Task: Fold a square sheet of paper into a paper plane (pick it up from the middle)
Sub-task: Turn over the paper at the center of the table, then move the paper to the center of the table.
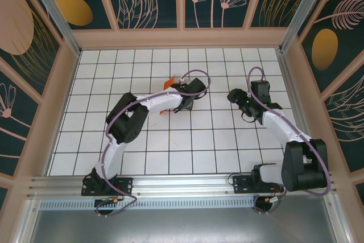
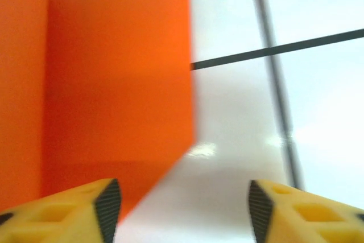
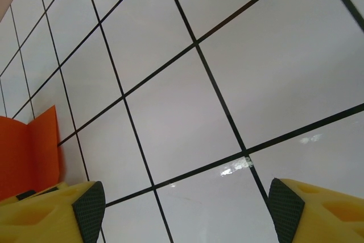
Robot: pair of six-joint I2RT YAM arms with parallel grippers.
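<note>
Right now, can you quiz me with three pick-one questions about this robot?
1. Where is the paper? A beside the left gripper; B by the right arm's base; C on the back wall.
2. What colour are the fingers? A blue; B yellow; C green.
3. How is the right gripper? A shut on paper; B shut, empty; C open, empty.
Answers: 1 A, the orange sheet lies beside one of its fingers. 2 B, both wrist views show yellow fingers. 3 C, bare tiles show between its spread fingers.
</note>
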